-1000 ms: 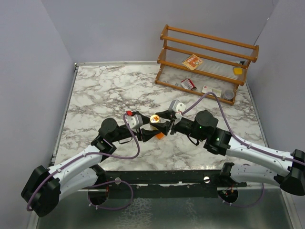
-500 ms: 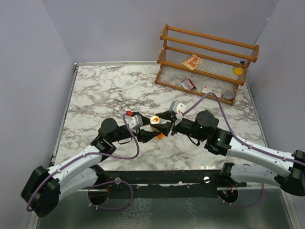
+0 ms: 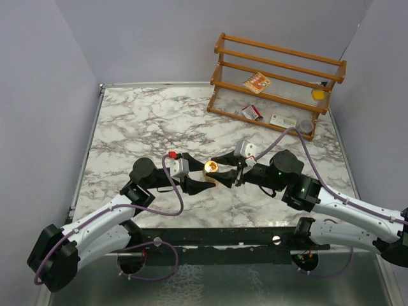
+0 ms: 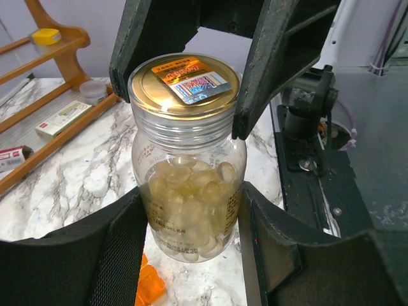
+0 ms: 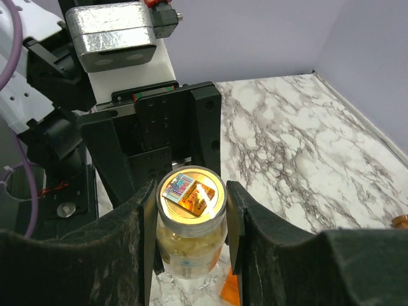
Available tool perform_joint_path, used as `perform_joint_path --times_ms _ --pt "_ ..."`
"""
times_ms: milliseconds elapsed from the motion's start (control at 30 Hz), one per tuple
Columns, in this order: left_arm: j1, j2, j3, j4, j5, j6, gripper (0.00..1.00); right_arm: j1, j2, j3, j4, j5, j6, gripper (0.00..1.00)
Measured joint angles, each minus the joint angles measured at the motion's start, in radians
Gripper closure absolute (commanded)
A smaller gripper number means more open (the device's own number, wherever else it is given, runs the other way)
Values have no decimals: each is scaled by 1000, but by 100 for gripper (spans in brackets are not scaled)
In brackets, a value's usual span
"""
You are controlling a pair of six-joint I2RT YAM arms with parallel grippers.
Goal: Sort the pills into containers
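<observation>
**Jar held between both grippers, box half hidden beneath**

The jar (image 4: 189,185) is small, clear and round. Its lower half is filled with pale tan-yellow pills (image 4: 188,204). It has a ribbed neck and a shiny gold lid (image 4: 185,80) with a printed orange and silver sticker (image 4: 191,76) on top. It sits over the table (image 3: 140,121), between the middle and the near edge, where the two arms meet.

The left gripper (image 4: 191,197) is partly closed. One black finger presses each side of the jar's body, below the neck. The right gripper (image 5: 191,190) comes in from the opposite side, also partly closed. Its fingers are set against the lid and neck, one to each side. Both grip the jar at once, the left lower and the right higher.

The box (image 4: 150,287) shows only as a bright orange corner on the table below the jar. The left gripper's finger and the frame edge cut it off in the left wrist view. In the right wrist view it is a sliver (image 5: 228,290) between the fingers.

The print on the jar's body and on the sticker is too small to read. The jar's base is hidden from above, and it is held clear of the table. In the top view the jar shows only as a gold spot (image 3: 210,167) between the dark fingers.
</observation>
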Motion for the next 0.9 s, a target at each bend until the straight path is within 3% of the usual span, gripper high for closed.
perform_joint_path --times_ms 367,900 --pt "-22 3 14 5 142 -38 100 0 -10 -4 8 -160 2 99" --pt "-53 -10 15 21 156 -48 100 2 -56 0 -36 -207 -17 99"
